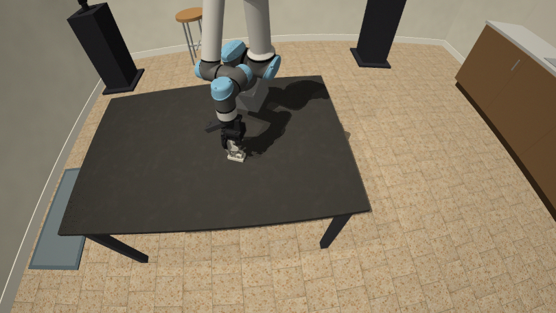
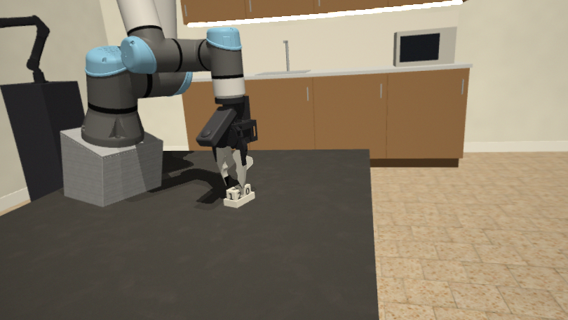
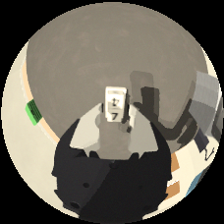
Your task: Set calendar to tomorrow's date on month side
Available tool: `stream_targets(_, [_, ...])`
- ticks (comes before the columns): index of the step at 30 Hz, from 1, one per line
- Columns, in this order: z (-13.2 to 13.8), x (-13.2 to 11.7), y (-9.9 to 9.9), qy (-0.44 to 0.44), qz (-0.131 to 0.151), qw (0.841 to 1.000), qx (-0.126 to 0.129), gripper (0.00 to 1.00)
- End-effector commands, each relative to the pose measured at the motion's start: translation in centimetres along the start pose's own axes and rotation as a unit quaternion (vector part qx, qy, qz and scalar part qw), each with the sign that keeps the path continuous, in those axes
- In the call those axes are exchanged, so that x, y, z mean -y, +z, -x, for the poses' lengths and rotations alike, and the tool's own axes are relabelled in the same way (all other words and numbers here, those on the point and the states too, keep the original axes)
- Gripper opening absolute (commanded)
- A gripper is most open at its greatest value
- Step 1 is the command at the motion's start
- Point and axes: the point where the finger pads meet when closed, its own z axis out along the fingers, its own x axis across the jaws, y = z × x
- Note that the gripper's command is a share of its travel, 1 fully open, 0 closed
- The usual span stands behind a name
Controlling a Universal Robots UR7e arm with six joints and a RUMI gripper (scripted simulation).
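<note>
The dark table (image 2: 191, 254) carries a small white calendar tray (image 2: 238, 201) near its middle, with 2 cubes (image 2: 240, 192) seated in it. The gripper (image 2: 236, 184) hangs just above them, fingers parted, grasping nothing.

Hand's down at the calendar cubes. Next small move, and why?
Probably open the hand a bit wider before any lift. Both cubes look seated flat in the tray, and the fingers flank one cube closely, so lifting now could drag it.
</note>
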Motion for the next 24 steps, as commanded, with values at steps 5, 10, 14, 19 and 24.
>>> stream_targets(5, [0.0,0.0,-3.0,0.000,0.000,1.000,-0.001,0.28])
stream_targets(10, [0.0,0.0,-3.9,0.000,0.000,1.000,-0.001,0.28])
stream_targets(14, [0.0,0.0,-5.0,0.000,0.000,1.000,-0.001,0.28])
stream_targets(19, [0.0,0.0,-6.0,0.000,0.000,1.000,-0.001,0.28])
stream_targets(24, [0.0,0.0,-6.5,0.000,0.000,1.000,-0.001,0.28])
